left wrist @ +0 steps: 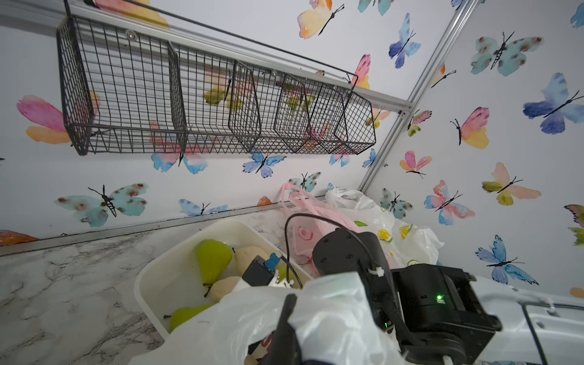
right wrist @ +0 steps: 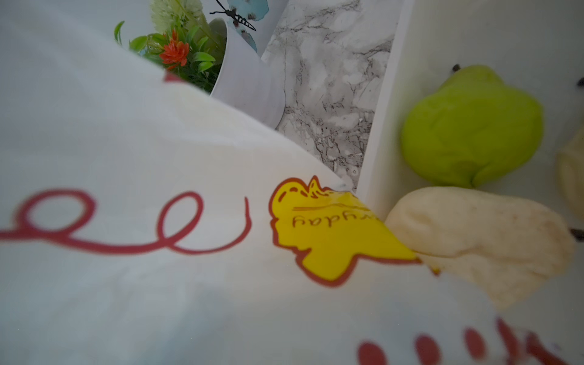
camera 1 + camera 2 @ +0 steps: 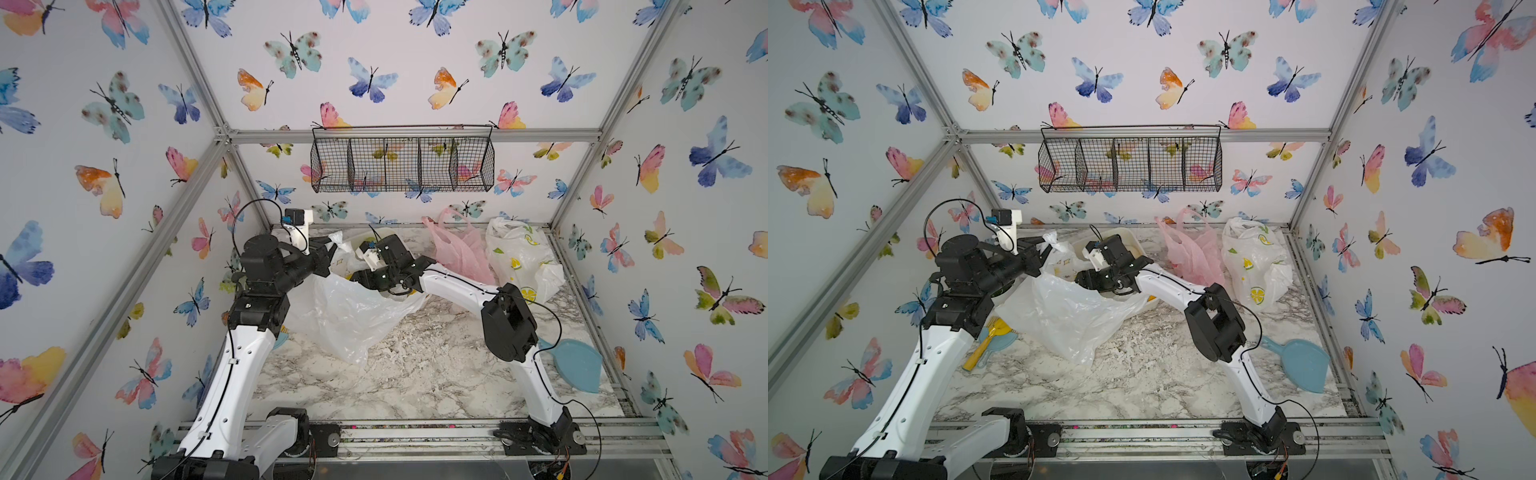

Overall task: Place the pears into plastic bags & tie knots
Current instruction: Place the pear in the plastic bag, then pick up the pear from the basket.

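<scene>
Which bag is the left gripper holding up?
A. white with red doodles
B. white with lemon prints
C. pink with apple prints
A: the left gripper is shut on a handle of the white bag with red doodles, while the pink bag and the lemon bag lie apart from it, untouched.

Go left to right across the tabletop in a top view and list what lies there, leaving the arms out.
From the left: yellow-and-blue toy tools → white doodle bag → pink bag → lemon-print bag → blue dustpan.
</scene>
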Action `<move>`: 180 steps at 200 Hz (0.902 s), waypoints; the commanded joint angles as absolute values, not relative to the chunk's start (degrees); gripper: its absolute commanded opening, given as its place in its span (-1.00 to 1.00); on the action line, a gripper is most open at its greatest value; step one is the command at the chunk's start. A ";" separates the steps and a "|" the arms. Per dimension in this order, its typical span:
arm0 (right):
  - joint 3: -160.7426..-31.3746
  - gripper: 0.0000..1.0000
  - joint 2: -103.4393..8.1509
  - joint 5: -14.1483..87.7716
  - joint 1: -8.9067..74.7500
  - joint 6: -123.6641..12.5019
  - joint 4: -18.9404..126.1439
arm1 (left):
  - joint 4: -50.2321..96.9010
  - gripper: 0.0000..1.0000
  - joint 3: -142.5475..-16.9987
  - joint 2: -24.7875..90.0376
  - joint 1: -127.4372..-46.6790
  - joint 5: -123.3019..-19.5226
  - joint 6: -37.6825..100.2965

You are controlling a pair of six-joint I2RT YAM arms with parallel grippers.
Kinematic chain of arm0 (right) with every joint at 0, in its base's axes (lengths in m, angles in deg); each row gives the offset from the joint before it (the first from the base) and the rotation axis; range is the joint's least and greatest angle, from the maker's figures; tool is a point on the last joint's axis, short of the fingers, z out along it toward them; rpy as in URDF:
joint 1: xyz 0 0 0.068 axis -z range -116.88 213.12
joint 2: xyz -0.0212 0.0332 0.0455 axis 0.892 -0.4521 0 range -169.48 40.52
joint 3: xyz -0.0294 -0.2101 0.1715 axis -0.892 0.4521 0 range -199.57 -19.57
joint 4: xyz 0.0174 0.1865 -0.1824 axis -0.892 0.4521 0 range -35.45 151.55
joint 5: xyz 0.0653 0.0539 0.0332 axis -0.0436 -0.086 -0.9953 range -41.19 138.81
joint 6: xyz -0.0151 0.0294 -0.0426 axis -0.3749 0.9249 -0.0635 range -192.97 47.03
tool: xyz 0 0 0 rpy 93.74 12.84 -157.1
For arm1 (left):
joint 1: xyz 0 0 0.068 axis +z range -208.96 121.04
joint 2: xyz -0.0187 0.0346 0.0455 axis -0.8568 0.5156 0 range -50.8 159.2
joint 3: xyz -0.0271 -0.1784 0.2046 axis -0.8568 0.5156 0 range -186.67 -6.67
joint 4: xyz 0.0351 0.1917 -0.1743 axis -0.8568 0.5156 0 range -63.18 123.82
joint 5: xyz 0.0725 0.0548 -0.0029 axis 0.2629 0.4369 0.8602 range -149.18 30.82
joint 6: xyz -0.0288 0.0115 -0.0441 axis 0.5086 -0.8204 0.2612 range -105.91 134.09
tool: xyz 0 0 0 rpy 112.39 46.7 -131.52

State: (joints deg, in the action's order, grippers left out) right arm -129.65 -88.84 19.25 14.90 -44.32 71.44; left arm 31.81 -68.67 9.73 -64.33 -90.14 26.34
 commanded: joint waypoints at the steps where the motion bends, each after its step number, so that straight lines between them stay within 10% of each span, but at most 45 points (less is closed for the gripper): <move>1: -130.83 0.70 -83.87 18.60 14.61 -48.69 75.18 | 31.87 -1.00 -68.73 10.23 -64.06 -87.69 26.23; 74: -125.53 0.73 -68.09 27.56 22.66 -52.95 80.02 | 37.96 -1.00 -68.15 8.67 -60.91 -74.84 26.59; 146: -106.94 -0.12 -65.60 50.56 30.05 -45.72 71.92 | 52.23 -1.00 -82.80 5.37 -60.80 -49.27 24.03; 180: -109.17 0.06 -73.49 41.13 28.13 -46.85 70.12 | 48.45 -1.00 -82.86 5.97 -61.80 -62.32 25.11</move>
State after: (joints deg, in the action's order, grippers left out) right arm -106.48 -69.04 43.31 30.20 -46.99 73.12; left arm 48.58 -83.53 5.73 -61.11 -57.29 24.83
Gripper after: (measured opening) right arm 0.496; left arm 0.054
